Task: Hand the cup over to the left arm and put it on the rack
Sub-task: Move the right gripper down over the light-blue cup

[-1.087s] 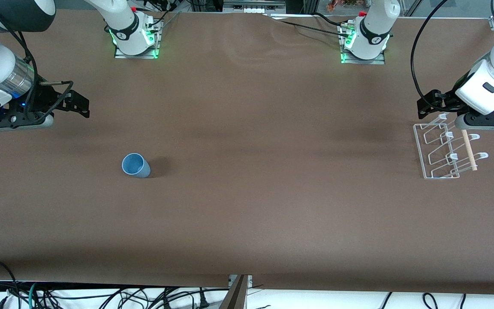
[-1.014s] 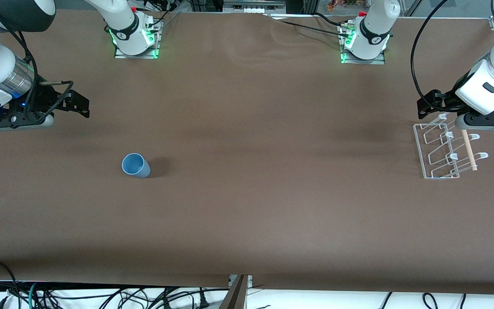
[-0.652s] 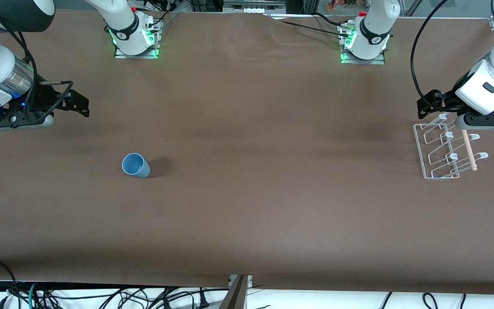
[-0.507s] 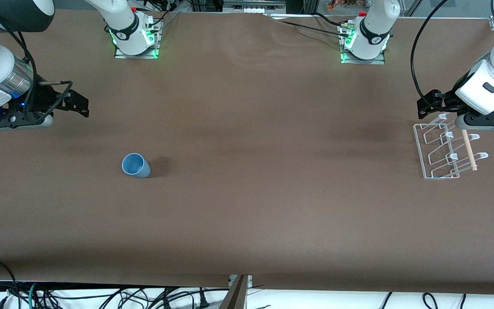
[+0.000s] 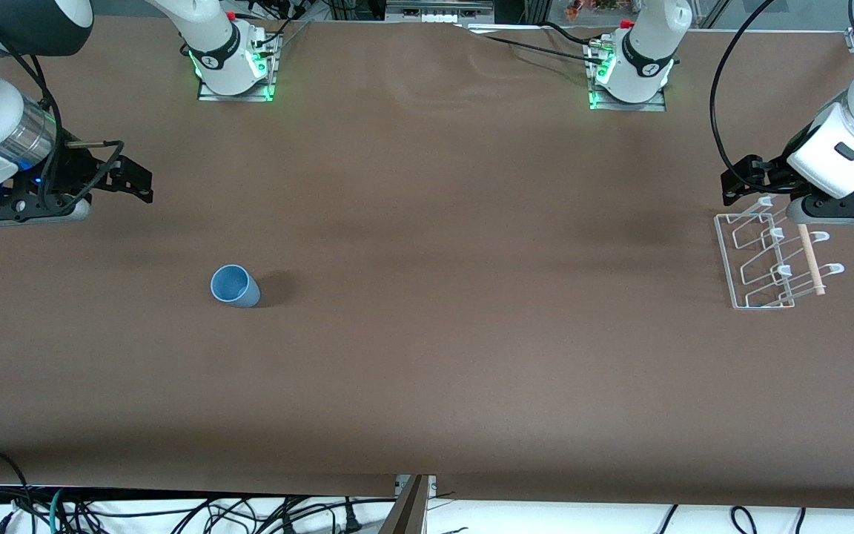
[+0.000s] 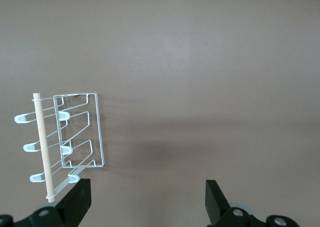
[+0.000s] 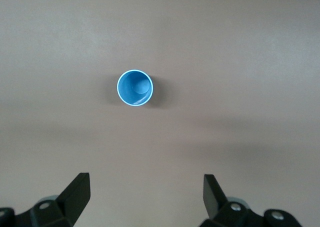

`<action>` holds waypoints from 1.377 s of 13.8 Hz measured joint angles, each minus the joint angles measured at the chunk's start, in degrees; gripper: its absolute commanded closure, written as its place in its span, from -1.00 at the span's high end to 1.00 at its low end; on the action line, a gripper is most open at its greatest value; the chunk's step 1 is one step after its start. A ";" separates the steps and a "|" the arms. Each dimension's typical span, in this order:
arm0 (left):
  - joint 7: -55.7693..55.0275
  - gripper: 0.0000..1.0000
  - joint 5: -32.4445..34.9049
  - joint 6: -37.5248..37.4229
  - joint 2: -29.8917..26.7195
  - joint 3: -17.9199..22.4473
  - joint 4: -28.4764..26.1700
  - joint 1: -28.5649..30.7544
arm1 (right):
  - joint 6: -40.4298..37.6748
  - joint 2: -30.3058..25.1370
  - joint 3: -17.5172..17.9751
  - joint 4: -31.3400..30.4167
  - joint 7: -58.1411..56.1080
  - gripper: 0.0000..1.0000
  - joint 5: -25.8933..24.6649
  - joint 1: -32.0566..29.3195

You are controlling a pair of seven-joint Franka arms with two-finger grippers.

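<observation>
The light-blue cup (image 5: pixel 234 286) stands upright, mouth up, on the brown table toward the right arm's end; the right wrist view looks straight down into it (image 7: pixel 135 88). My right gripper (image 5: pixel 138 182) hovers open and empty over bare table, apart from the cup, its fingertips wide apart (image 7: pixel 145 189). The white wire rack (image 5: pixel 723 252) with its wooden dowel (image 5: pixel 811 259) lies at the left arm's end. My left gripper (image 5: pixel 735 185) hovers open and empty over the rack's edge nearest the bases, and the rack (image 6: pixel 99 132) shows in its wrist view.
The two arm bases (image 5: pixel 234 67) (image 5: pixel 631 74) stand on the table edge farthest from the camera. A black cable (image 5: pixel 716 111) loops to the left wrist. Cables hang below the table's near edge (image 5: pixel 175 512). Brown table surface (image 5: pixel 471 297) spans between cup and rack.
My right gripper has barely moved in the front view. The cup, the rack and the left arm have not moved.
</observation>
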 measured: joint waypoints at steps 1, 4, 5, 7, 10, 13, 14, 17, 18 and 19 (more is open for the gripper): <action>0.00 1.00 0.00 0.00 0.00 0.00 0.00 0.00 | 0.00 0.04 0.00 0.00 -0.04 0.99 0.00 0.00; 0.00 1.00 0.00 -0.13 0.00 0.00 0.00 0.00 | -0.12 0.23 -0.05 0.00 -0.05 0.99 0.00 -0.03; 0.00 1.00 0.00 -0.14 0.00 -0.02 0.00 0.00 | -0.20 0.25 -0.08 0.00 -0.05 0.99 0.00 -0.14; 0.00 1.00 -0.01 -0.15 0.00 -0.24 0.00 -0.02 | -0.48 0.33 -0.09 -0.01 -0.11 0.99 0.00 -0.49; -0.05 1.00 -0.02 -0.15 0.00 -1.13 0.00 -0.05 | -0.73 0.64 -0.07 -0.03 -0.13 0.99 0.00 -0.60; -0.05 1.00 -0.02 -0.16 0.00 -1.13 0.00 -0.04 | -0.72 1.33 0.01 -0.03 -0.14 0.99 0.00 -0.58; -0.05 1.00 -0.02 -0.18 0.00 -1.13 0.00 -0.04 | -0.60 1.59 0.01 -0.05 -0.15 0.99 0.00 -0.59; -0.05 1.00 -0.02 -0.25 -0.01 -1.11 0.00 -0.03 | 4.23 4.89 0.01 -1.20 -1.11 0.98 0.02 -0.59; -0.05 1.00 -0.02 -0.28 -0.01 -1.11 0.00 -0.03 | 7.27 6.75 0.01 -2.05 -1.30 0.98 0.02 -0.59; -0.05 1.00 -0.02 -0.30 -0.01 -1.10 0.00 -0.03 | 10.21 8.76 0.01 -2.89 -1.48 0.98 0.02 -0.60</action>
